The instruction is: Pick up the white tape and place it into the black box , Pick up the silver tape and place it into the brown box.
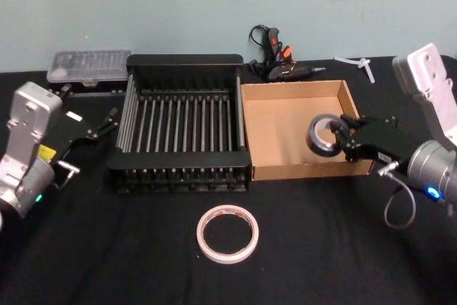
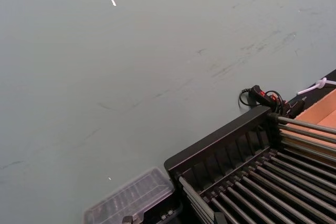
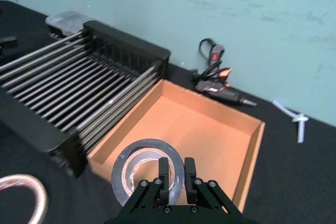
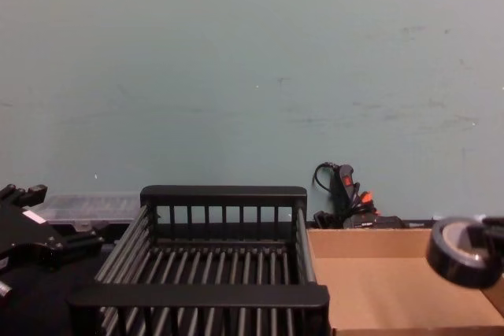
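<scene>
My right gripper (image 1: 344, 138) is shut on the silver tape (image 1: 325, 136), a chunky grey roll, and holds it over the front right part of the brown box (image 1: 285, 116). In the right wrist view the fingers (image 3: 164, 174) pinch the roll's wall (image 3: 134, 167) above the cardboard floor (image 3: 199, 127). The white tape (image 1: 227, 233) lies flat on the black cloth in front of the black box (image 1: 182, 130), apart from both grippers. My left gripper (image 1: 100, 128) hangs open and idle left of the black box. The chest view shows the silver tape (image 4: 465, 251) raised above the brown box (image 4: 394, 289).
A clear plastic case (image 1: 89, 66) sits left of the black box, at the back. A glue gun with cables (image 1: 280, 62) and a white plastic piece (image 1: 357, 63) lie behind the brown box. The two boxes stand side by side, touching.
</scene>
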